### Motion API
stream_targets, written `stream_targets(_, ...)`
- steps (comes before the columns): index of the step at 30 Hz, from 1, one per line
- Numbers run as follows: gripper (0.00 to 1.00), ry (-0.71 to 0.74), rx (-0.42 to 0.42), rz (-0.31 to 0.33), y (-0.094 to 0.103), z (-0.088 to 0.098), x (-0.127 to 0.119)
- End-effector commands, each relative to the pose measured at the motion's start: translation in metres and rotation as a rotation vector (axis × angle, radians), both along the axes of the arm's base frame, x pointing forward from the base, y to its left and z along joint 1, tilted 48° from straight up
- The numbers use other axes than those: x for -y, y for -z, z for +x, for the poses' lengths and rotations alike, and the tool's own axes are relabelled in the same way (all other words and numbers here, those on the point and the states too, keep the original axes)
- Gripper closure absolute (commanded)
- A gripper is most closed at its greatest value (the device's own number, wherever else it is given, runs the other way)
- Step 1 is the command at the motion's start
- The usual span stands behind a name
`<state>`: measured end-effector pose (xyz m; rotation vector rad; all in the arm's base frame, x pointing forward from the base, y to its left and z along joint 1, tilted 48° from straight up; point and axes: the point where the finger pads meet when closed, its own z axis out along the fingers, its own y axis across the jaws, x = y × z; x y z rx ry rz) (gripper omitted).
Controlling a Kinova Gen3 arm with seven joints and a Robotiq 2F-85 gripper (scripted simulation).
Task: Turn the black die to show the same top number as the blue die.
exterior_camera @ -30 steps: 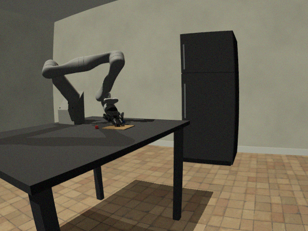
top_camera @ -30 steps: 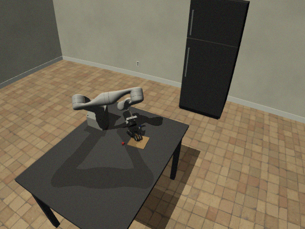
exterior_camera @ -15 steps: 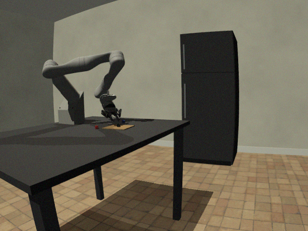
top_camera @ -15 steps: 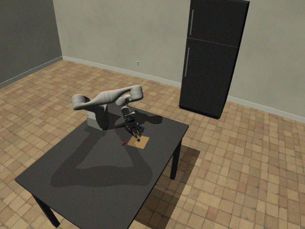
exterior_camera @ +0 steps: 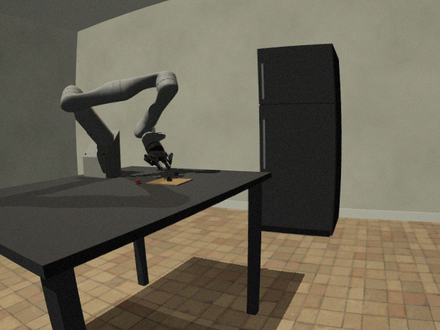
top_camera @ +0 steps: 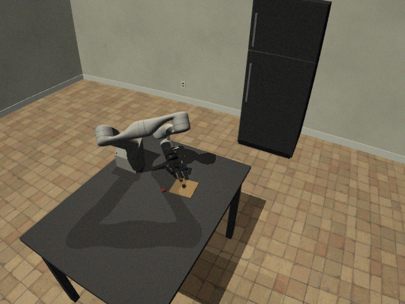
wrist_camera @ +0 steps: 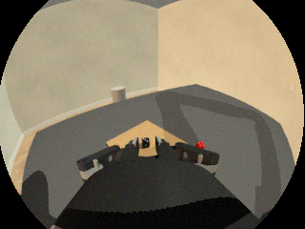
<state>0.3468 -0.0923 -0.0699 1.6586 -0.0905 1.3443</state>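
Observation:
The black die (top_camera: pixel 184 185) (exterior_camera: pixel 169 179) lies on the tan mat (top_camera: pixel 192 191) (exterior_camera: pixel 183 181) (wrist_camera: pixel 144 129), near its middle. My gripper (top_camera: pixel 180 178) (exterior_camera: pixel 166 166) (wrist_camera: pixel 147 142) hangs tilted a little above the mat, just behind the die. Its fingers stand partly apart with nothing between them. The blue die (top_camera: pixel 186 168) (exterior_camera: pixel 176 174) sits on the dark table (top_camera: pixel 130 248) behind the mat's far edge. The red die (top_camera: pixel 162 189) (exterior_camera: pixel 137 181) (wrist_camera: pixel 201 145) lies on the table left of the mat. The dice faces are too small to read.
The robot base (top_camera: pixel 126 157) (exterior_camera: pixel 106 156) stands at the table's back left. A black fridge (top_camera: pixel 281 82) (exterior_camera: pixel 298 141) stands on the floor beyond the table. The table's right edge (top_camera: pixel 242 183) is close to the mat.

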Motion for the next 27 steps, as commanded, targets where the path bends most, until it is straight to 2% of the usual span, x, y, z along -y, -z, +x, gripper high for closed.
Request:
stream_targets(1,0.69,-0.006,0.005,0.006,-0.008,0.003,-0.010)
stream_targets(10,0.69,-0.006,0.005,0.006,-0.031,0.003,-0.036)
stream_targets(27,0.69,0.041,-0.012,0.013,-0.034,0.002,-0.036)
